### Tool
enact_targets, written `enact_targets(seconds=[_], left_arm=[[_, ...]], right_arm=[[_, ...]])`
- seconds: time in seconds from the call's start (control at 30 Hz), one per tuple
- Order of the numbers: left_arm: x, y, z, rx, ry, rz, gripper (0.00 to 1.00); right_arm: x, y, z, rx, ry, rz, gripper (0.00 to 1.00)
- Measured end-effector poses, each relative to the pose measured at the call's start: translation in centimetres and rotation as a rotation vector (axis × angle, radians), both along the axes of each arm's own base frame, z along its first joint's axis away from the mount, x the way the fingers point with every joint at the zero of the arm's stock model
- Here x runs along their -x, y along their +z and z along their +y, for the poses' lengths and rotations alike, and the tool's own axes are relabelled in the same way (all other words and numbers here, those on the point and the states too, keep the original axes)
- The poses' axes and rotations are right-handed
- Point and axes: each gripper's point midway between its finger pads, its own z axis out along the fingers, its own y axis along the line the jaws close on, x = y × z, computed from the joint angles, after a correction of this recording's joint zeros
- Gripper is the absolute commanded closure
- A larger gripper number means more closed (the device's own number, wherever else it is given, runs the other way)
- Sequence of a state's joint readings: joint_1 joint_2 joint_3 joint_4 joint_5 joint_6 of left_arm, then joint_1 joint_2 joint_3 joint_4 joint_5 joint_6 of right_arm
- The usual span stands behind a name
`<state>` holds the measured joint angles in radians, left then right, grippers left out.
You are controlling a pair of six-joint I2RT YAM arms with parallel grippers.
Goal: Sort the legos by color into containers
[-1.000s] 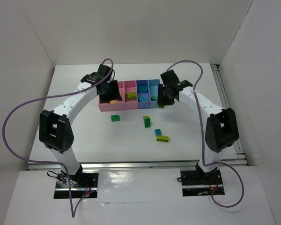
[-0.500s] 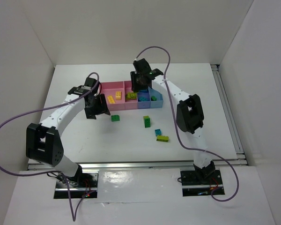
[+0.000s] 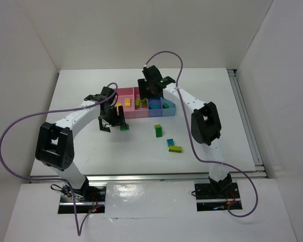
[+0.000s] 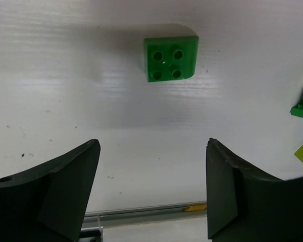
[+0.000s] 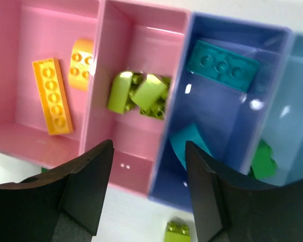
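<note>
The containers [image 3: 122, 115] stand in a joined row at mid-table: two pink, one blue-violet, one light blue. In the right wrist view the left pink bin [image 5: 25, 136] holds two yellow legos [image 5: 52, 96]. The second pink bin holds lime legos [image 5: 139, 93], the blue-violet bin [image 5: 272, 45] cyan legos [image 5: 222, 60], and the light blue bin a green lego [image 5: 262, 161]. My right gripper [image 5: 149, 151] hovers open and empty over the wall between the second pink bin and the blue-violet one [image 3: 146, 93]. My left gripper [image 3: 114, 122] is open above the table, just short of a green four-stud lego [image 4: 170, 59] [image 3: 124, 127].
Loose legos lie in front of the bins: a green-and-lime one [image 3: 158, 130], a cyan one [image 3: 170, 142] and a lime one [image 3: 175, 148]. A lime lego [image 5: 177, 232] shows on the table below the bins. White walls enclose the table on three sides.
The right arm swung from the row's right end to over the middle bins and its jaws opened. The left arm left the left pink bin and came down beside the green lego, jaws wider.
</note>
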<state>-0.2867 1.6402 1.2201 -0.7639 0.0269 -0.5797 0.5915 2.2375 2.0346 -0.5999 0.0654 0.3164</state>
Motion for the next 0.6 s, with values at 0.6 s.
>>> enact_targets(seconds=[0.6], left_arm=[[-5.7, -4.5, -3.4, -0.041, -0.055, -0.093, 0.15]], right_arm=[[7.2, 4.9, -8.5, 0.039, -0.172, -0.073, 0.35]])
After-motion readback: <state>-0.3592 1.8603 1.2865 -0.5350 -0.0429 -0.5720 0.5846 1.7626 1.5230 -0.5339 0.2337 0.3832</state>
